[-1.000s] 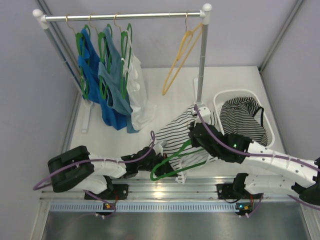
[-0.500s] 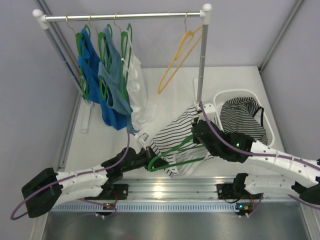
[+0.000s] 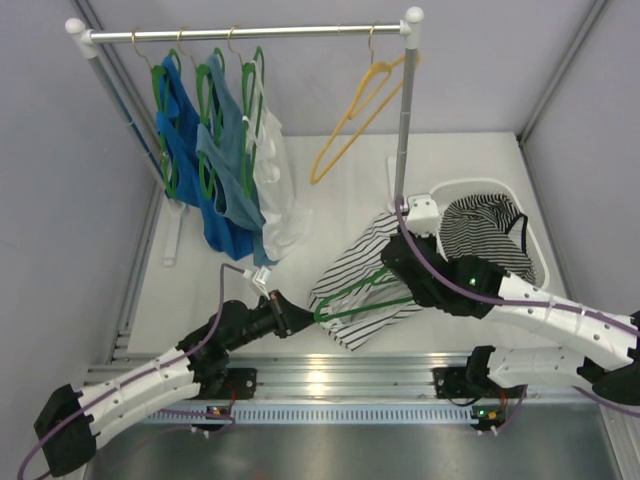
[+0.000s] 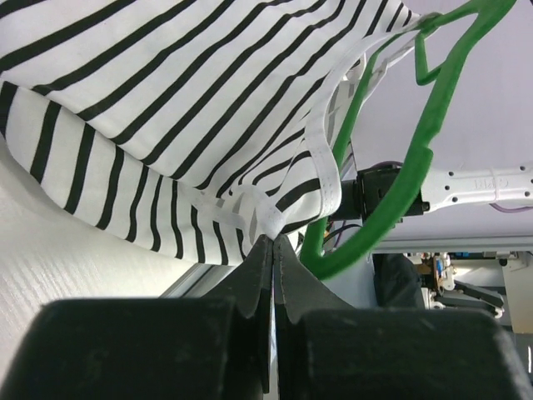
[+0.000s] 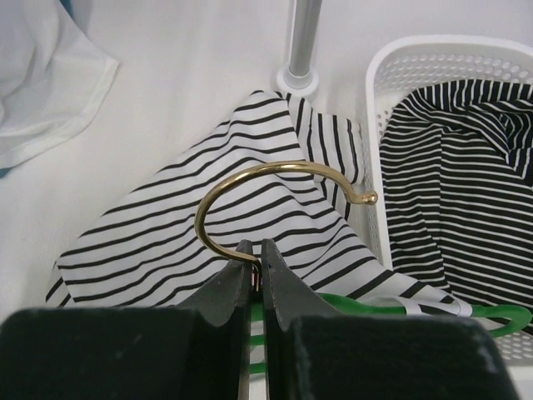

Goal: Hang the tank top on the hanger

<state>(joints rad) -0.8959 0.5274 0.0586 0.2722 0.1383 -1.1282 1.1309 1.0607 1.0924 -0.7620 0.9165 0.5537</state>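
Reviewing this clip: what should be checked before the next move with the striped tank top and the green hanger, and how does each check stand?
1. The left gripper is shut on the tank top trim: ok.
2. The right gripper is shut on the hanger at its hook base: ok.
3. The hook is clear of fabric: ok.
4. Both hanger shoulders are inside the top: cannot tell.
5. The rail has space beside the yellow hanger: ok.

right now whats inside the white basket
A black-and-white striped garment fills the white basket; whatever lies beneath it, and the basket's floor, is covered.
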